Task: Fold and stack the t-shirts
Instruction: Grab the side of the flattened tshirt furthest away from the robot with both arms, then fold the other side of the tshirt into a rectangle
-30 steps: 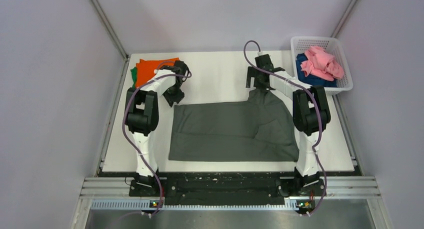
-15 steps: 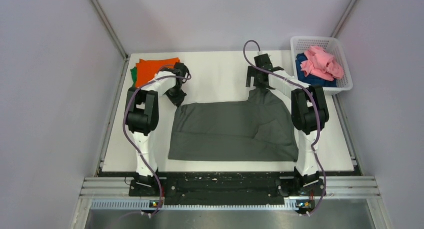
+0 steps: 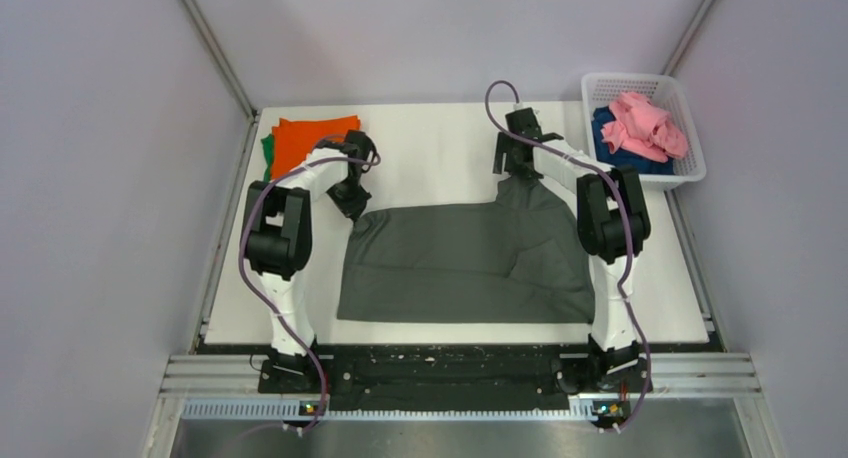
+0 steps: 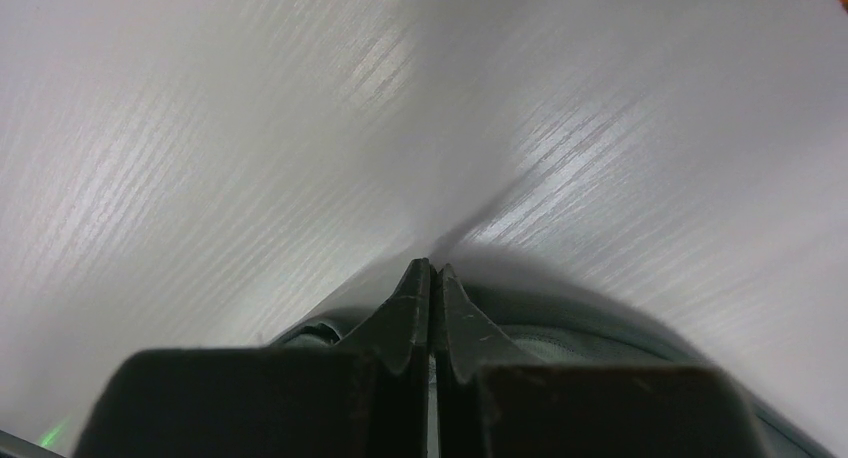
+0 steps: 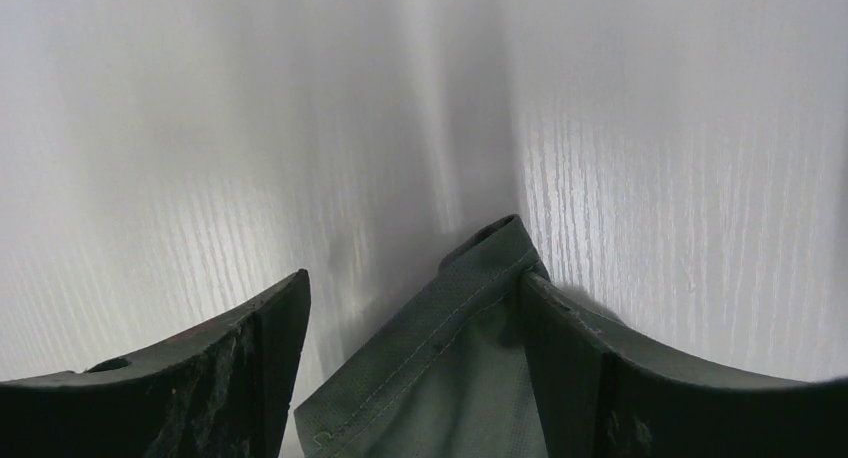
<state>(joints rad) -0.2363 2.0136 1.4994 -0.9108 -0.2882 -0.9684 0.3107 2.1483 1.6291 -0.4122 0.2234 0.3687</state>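
Note:
The dark grey t-shirt (image 3: 460, 258) lies spread on the white table (image 3: 430, 148), folded partly over itself. My left gripper (image 3: 352, 204) is at its far left corner; in the left wrist view the fingers (image 4: 430, 278) are pressed together on the grey cloth (image 4: 600, 343). My right gripper (image 3: 520, 170) is at the shirt's far right corner; in the right wrist view it (image 5: 412, 290) is open, and a hemmed grey corner (image 5: 470, 308) lies between the fingers, against the right one. Folded orange (image 3: 310, 138) and green (image 3: 268, 150) shirts lie at the far left.
A white mesh basket (image 3: 688, 168) at the far right holds a crumpled pink shirt (image 3: 645, 126) over a dark blue one (image 3: 610, 143). Grey walls enclose the table on three sides. The arm bases sit at the near edge.
My left gripper has shifted slightly toward the shirt's far left corner. The right gripper and the shirt have hardly moved.

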